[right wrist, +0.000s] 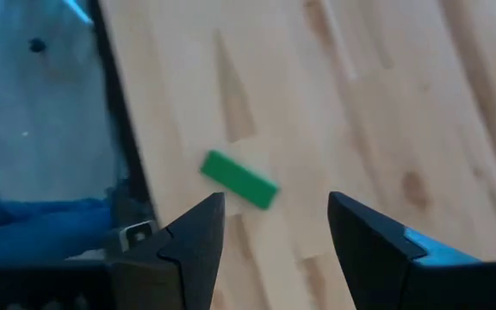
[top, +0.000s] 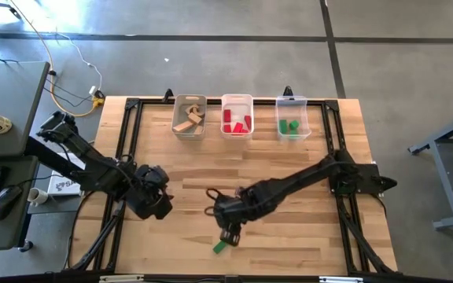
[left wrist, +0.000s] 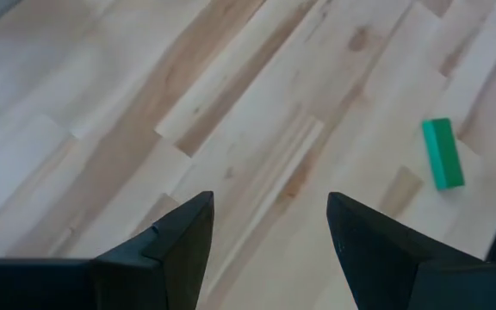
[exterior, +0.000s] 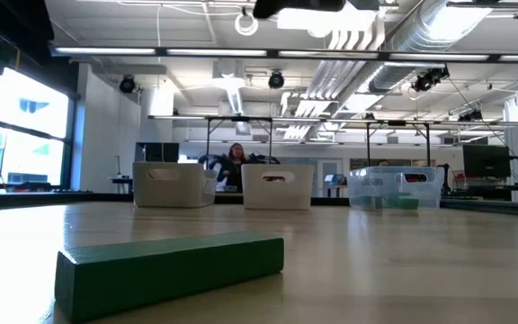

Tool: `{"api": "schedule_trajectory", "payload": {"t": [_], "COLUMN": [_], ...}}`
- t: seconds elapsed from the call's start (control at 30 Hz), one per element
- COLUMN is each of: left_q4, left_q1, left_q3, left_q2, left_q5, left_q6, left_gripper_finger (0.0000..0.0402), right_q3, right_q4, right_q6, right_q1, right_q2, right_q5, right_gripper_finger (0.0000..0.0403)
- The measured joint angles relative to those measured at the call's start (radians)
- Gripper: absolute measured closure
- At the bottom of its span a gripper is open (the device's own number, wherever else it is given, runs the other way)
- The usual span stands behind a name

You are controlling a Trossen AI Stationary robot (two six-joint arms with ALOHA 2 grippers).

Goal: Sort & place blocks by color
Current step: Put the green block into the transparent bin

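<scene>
The sorting looked almost finished at this moment. In the high view three bins stood in a row at the upper middle of the frame: the left bin (top: 189,118) held plain wood blocks (top: 187,119), the middle bin (top: 237,116) held red blocks (top: 237,123), and the right bin (top: 292,118) held green blocks (top: 289,126). On the bare table (top: 289,228) I could find only one loose piece, a green block (top: 221,247), lying flat near the lower edge of the frame, a little left of the centre. The same block filled the lower left of the low view (exterior: 169,270), and it showed at the right side of the left wrist view (left wrist: 443,153) and near the middle of the right wrist view (right wrist: 239,180). The right gripper (top: 228,233) hung well above this block, its jaws spread apart with nothing between them; the block was not yet gripped. The left gripper (top: 157,203) waited at the left centre of the high view, well apart from the block, and its jaws were also spread and empty. As I judge it, what remained was to pick up this last green block and carry it to the right bin at the upper right of the row; after that the table would hold no more loose blocks, as far as these views showed.
</scene>
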Motion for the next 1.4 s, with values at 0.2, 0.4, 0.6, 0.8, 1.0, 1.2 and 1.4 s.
{"api": "schedule_trajectory", "payload": {"t": [0.2,0.4,0.6,0.8,1.0,1.2,1.4], "left_q4": [0.000,0.000,0.000,0.000,0.000,0.000,0.000], "left_q1": [-0.050,-0.070,-0.068,-0.053,-0.050,-0.050,-0.050], "left_q3": [0.000,0.000,0.000,0.000,0.000,0.000,0.000], "left_q2": [0.000,0.000,0.000,0.000,0.000,0.000,0.000], "left_q5": [0.000,0.000,-0.006,-0.007,-0.021,-0.021,-0.021], "left_q6": [-0.083,-0.137,-0.170,-0.174,-0.162,-0.167,-0.177], "left_gripper_finger": [0.0188,0.0188,0.0188,0.0188,0.0188,0.0188,0.0188], "right_q3": [0.000,0.000,0.000,0.000,0.000,0.000,-0.001], "right_q4": [0.057,0.134,0.169,0.169,0.148,0.168,0.169], "right_q6": [-0.076,-0.251,-0.445,-0.614,-0.687,-0.825,-0.849], "right_q1": [0.051,0.081,0.090,0.090,0.081,0.081,0.079], "right_q2": [0.000,0.000,0.000,0.000,0.000,0.001,0.029], "right_q5": [-0.018,-0.019,-0.018,-0.015,0.008,-0.008,-0.018], "right_gripper_finger": [0.0210,0.0210,0.0210,0.0210,0.0205,0.0196,0.0196]}}
